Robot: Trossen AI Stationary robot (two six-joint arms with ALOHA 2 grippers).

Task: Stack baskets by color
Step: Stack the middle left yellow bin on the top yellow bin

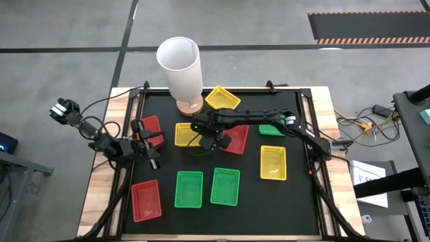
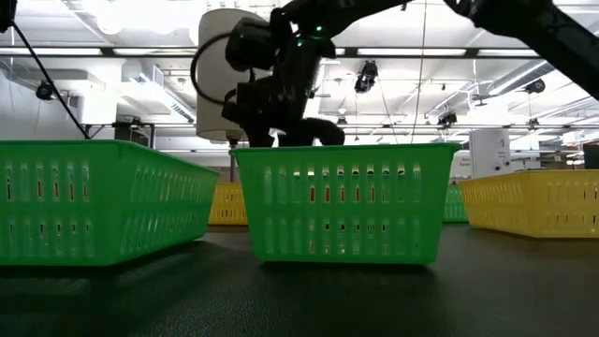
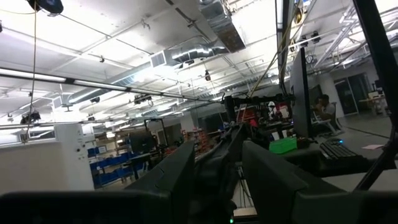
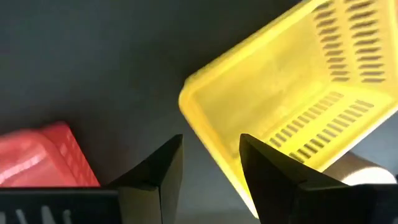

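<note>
Several red, yellow and green baskets lie apart on the black mat. My right gripper (image 1: 207,142) (image 4: 208,152) hangs open, pointing down over the rim of a yellow basket (image 1: 185,134) (image 4: 292,93), near a red basket (image 1: 235,139) (image 4: 43,162); nothing is between its fingers. My left gripper (image 1: 154,151) (image 3: 217,180) stands open at the table's left beside another red basket (image 1: 150,126), tipped upward at the room and holding nothing. Two green baskets (image 1: 189,189) (image 1: 225,185) and a red one (image 1: 146,200) rest flat near the front edge.
A tall white cylinder (image 1: 181,67) on a round wooden base stands at the far edge, with a tilted yellow basket (image 1: 222,98) beside it. A yellow basket (image 1: 273,163) lies at the right, and a green one (image 1: 271,129) lies partly under my right arm.
</note>
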